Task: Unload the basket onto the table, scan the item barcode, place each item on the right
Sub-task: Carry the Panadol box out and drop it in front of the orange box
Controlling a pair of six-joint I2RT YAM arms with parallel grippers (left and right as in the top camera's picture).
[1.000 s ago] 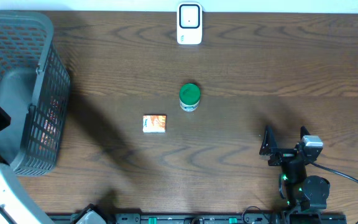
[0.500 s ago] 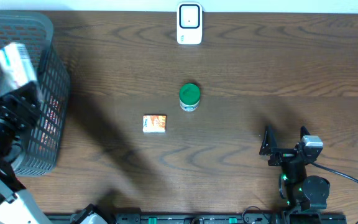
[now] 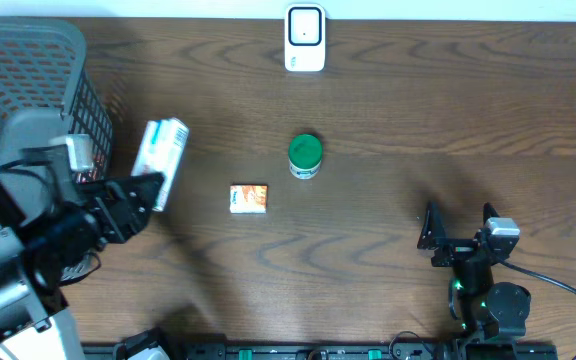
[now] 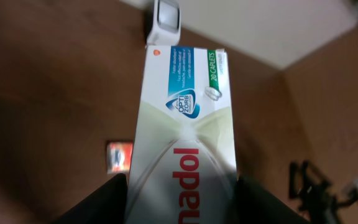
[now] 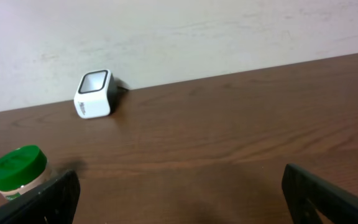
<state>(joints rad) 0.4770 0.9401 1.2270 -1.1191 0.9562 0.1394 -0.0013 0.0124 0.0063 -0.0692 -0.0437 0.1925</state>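
Out of the basket and over the table comes your left hand, bringing the caplet box with it.
You've got that hand clamped on the near end of the white-and-green box, both fingers pressed to its sides. It hangs just right of the basket and left of the small orange packet. On the wrist view the printed front faces the camera, with the far end pointing toward the white scanner at the back edge. The green-lidded jar stands between packet and scanner. Your right hand sits at the near right, well apart, jaws spread wide, holding nothing.
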